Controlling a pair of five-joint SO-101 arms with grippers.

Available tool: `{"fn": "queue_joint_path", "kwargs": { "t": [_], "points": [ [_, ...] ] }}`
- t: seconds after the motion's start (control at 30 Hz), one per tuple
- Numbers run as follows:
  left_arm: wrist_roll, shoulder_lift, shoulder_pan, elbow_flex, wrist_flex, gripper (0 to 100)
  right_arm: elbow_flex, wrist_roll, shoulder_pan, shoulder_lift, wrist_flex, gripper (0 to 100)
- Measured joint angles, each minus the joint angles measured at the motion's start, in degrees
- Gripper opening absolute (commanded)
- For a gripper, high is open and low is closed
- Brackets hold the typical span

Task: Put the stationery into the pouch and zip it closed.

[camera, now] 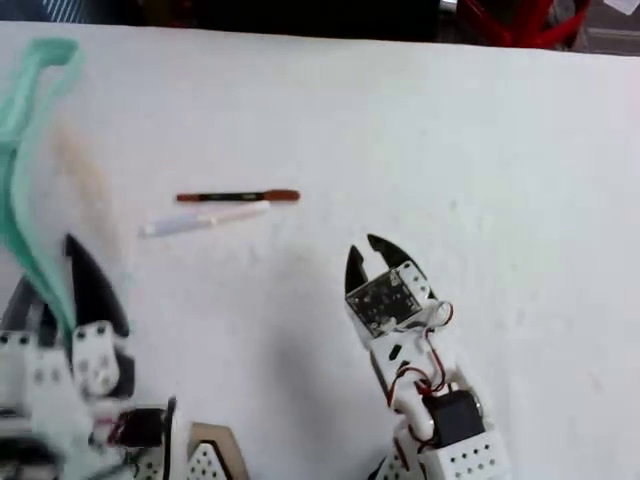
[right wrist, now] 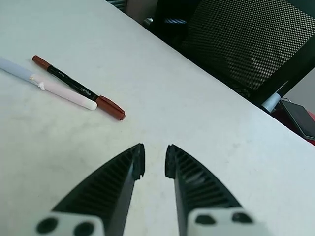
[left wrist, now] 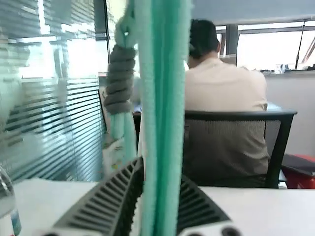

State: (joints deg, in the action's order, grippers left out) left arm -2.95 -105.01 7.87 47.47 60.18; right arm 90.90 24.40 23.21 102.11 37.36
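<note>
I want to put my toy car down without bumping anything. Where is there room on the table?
The big bare patch is the table's right side, beyond the right gripper. There is also room behind the brown pen and white pen, toward the far edge. The left is crowded: the pouch hangs from the left gripper.

From high up, looks steeply down over the white table (camera: pixel 480 150). On the left wrist, faces level across the room, close against the teal pouch (left wrist: pixel 165 98). On the right wrist, sits low over the tabletop, sharing brown pen (right wrist: pixel 76 87) and pale pen (right wrist: pixel 54 87) with the high view.
</note>
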Motion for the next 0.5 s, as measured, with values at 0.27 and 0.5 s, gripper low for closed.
{"fn": "queue_joint_path", "kwargs": {
  "t": [0.27,0.5],
  "points": [
    [7.9,0.4,5.1,15.2,-2.0,2,-0.2,0.0,0.1,0.0,1.7,7.3],
    [12.0,0.6,6.5,20.6,-2.3,2,-9.7,0.7,8.8,-1.7,13.3,7.3]
  ]
}}
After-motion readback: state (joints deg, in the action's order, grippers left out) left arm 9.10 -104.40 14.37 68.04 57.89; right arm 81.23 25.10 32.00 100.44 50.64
